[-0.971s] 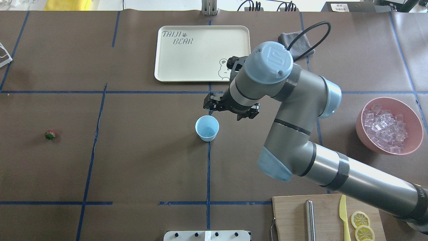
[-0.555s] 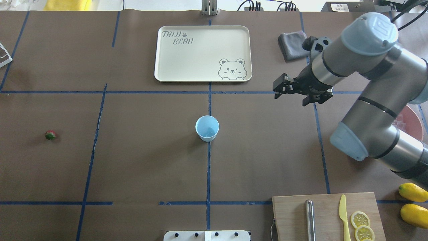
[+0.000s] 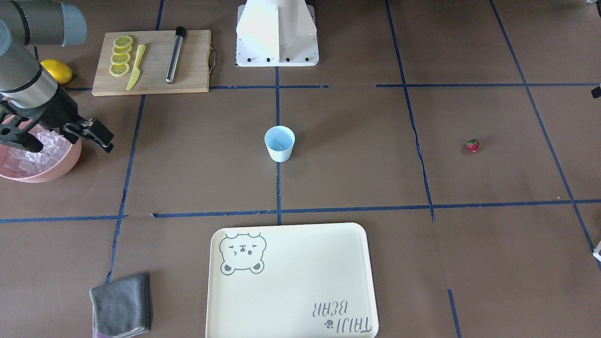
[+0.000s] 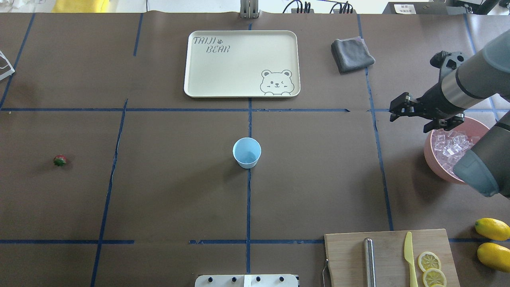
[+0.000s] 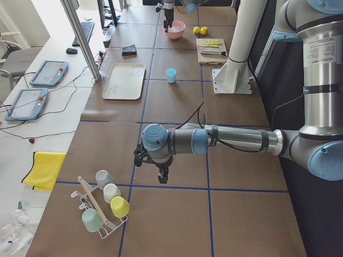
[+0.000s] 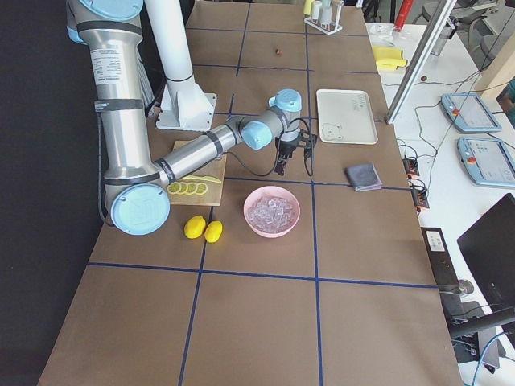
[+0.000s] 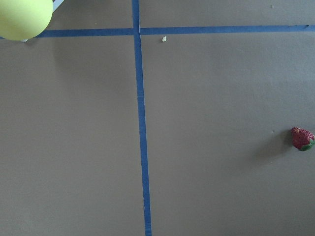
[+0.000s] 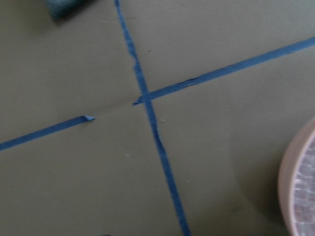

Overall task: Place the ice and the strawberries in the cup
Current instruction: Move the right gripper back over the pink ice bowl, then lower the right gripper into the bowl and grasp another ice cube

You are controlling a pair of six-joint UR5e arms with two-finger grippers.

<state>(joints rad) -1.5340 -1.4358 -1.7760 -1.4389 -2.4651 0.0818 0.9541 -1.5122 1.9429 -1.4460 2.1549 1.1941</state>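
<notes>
The pale blue cup (image 4: 247, 152) stands upright mid-table, also in the front view (image 3: 280, 143). The tiny red strawberry (image 4: 59, 160) lies alone far left; it shows at the right edge of the left wrist view (image 7: 301, 138). The ice (image 4: 450, 146) fills the pink bowl (image 4: 432, 159) at the right. My right gripper (image 4: 414, 118) is open and empty, hovering at the bowl's far left rim, seen also in the front view (image 3: 61, 141). My left gripper (image 5: 154, 171) shows only in the left side view, so I cannot tell whether it is open or shut.
A cream tray (image 4: 241, 63) and grey cloth (image 4: 352, 54) lie at the back. A cutting board (image 4: 388, 259) with lemon slices, a yellow knife and a metal rod is front right, beside two lemons (image 4: 493, 243). A rack of cups (image 5: 104, 206) stands near the left arm.
My right arm swung right from just behind the cup to the pink bowl's rim, its gripper open throughout. The cup and strawberry stayed put.
</notes>
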